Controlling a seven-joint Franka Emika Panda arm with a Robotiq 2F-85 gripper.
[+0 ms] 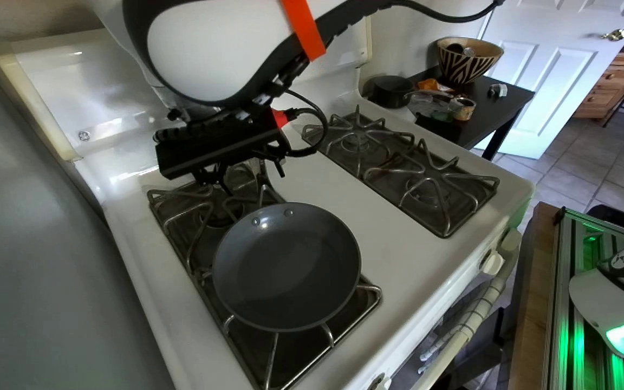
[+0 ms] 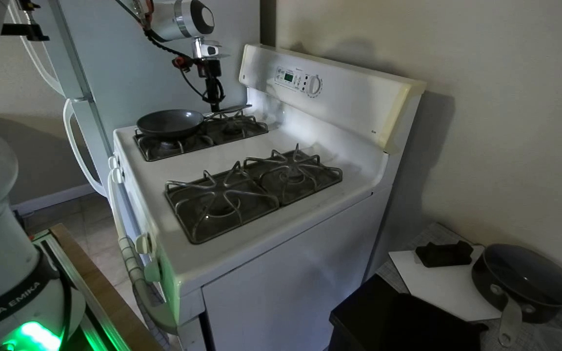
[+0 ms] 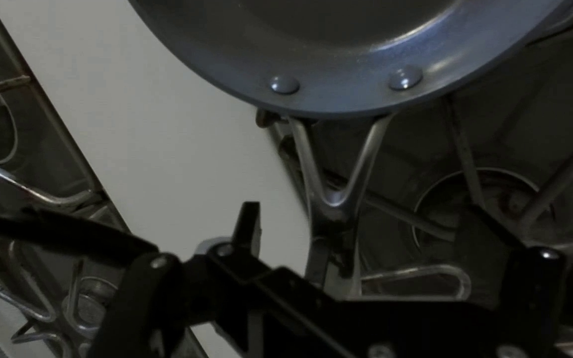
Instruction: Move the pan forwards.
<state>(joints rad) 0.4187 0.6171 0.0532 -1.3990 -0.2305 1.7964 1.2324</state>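
Note:
The dark grey pan (image 1: 289, 271) sits on the front burner grate of the pair beside the fridge. It also shows in an exterior view (image 2: 170, 123), and its riveted edge fills the top of the wrist view (image 3: 341, 97). Its grey metal handle (image 3: 334, 214) points toward the stove's back panel and also shows in an exterior view (image 2: 238, 108). My gripper (image 3: 363, 214) is open, with one finger on each side of the handle and visible gaps to it. In both exterior views the gripper (image 1: 254, 181) (image 2: 214, 106) is low over the rear grate. The handle's far end is hidden in the wrist view.
The rear grate (image 1: 174, 208) lies under the handle. A second pair of grates (image 2: 222, 200) is across the white stove top (image 1: 323, 189). The back panel (image 2: 330, 92) stands behind and the fridge (image 2: 115, 58) beside. A saucepan (image 2: 520, 282) is on a side table.

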